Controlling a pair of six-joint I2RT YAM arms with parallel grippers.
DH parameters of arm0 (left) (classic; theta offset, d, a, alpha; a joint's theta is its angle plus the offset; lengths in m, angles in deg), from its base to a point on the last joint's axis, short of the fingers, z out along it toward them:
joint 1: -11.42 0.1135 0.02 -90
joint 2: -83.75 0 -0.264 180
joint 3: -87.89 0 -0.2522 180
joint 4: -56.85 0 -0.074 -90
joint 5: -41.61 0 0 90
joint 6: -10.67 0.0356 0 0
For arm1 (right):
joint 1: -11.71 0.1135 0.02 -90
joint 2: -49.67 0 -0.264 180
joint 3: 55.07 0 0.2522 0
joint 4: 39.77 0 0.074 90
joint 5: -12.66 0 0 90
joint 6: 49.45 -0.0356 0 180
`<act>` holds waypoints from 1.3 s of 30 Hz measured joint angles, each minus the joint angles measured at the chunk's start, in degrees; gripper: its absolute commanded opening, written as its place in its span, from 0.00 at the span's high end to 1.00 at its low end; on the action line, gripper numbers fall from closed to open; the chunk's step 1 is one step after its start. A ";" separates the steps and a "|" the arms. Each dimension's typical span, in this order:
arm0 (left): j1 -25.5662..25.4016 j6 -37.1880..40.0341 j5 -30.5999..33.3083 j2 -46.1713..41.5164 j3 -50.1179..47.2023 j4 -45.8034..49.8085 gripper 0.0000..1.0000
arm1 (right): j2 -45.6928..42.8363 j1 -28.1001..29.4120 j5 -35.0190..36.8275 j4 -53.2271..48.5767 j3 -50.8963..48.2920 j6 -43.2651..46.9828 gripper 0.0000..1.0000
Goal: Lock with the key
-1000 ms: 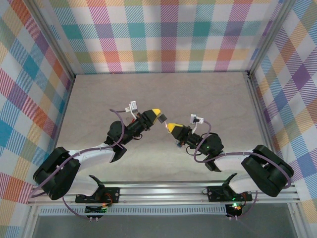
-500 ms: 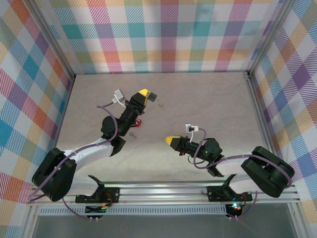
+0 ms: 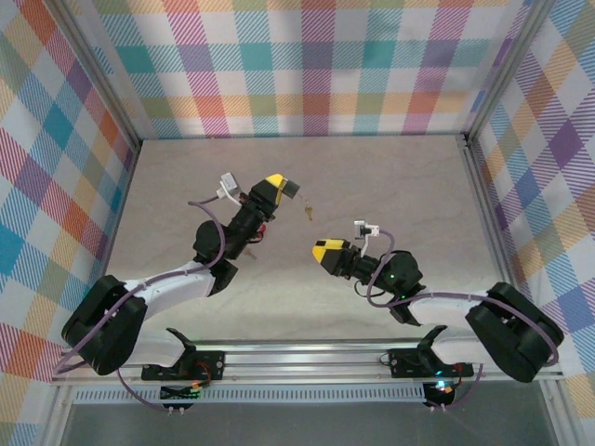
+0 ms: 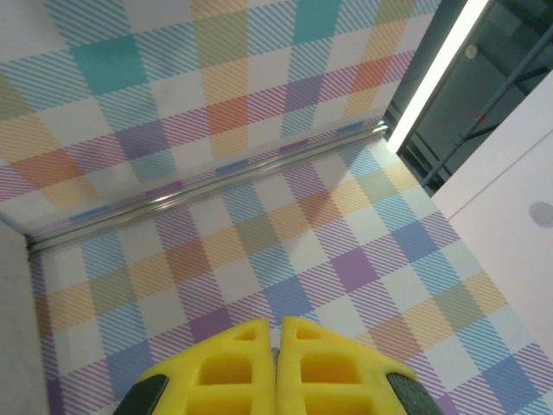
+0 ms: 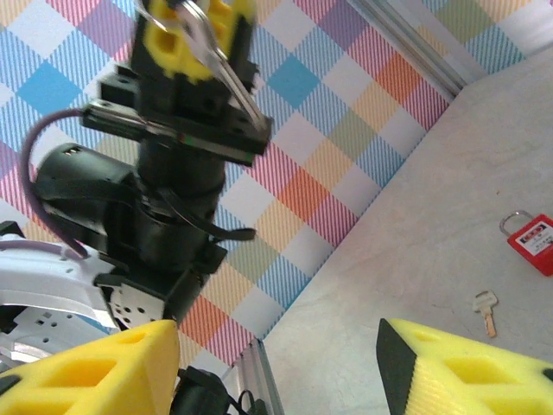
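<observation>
Near the red padlock [image 5: 531, 242], the key [image 5: 486, 311] — left gripper [image 4: 276, 335] closed, right gripper [image 5: 276, 341] wide apart, empty.

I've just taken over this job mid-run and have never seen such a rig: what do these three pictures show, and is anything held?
These are two robot arms bolted at the table's near edge, each ending in two yellow fingers. The overhead picture looks down from behind them, with the left arm on the left and the right arm on the right. The other two pictures come from cameras on the wrists, so each shows its own fingers at the bottom. On the table lie a small key and a red padlock, near each other but apart. The left fingers are pressed shut. A blurred silvery strip shows at their tips in the right wrist view; it is another key, which they hold. The right fingers stand open with nothing between them.
</observation>
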 measured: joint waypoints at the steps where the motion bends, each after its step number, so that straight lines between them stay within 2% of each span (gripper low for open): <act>1: 0.00 -0.04 -0.09 0.20 -0.42 0.00 1.00 | -1.27 -0.07 0.04 -0.87 0.04 0.57 0.36; 9: -1.40 -0.90 -0.42 2.69 -1.38 -0.02 1.00 | -7.34 -1.03 0.68 -7.13 2.99 3.96 0.32; 12: -2.01 -1.07 -0.81 3.37 -1.95 -0.04 1.00 | -7.32 -1.55 0.70 -8.15 4.13 4.17 0.30; 28: -4.42 -1.07 -1.03 3.41 -4.59 -0.02 1.00 | -2.78 -3.72 -0.07 -11.98 10.01 3.87 0.29; 35: -4.61 -1.07 -1.01 3.41 -4.59 -0.07 1.00 | 0.48 -3.72 -1.53 -11.32 10.43 2.75 0.33; 39: -4.63 -1.07 -1.03 3.41 -4.59 -0.07 1.00 | 1.60 -3.72 -2.43 -10.19 10.84 1.84 0.41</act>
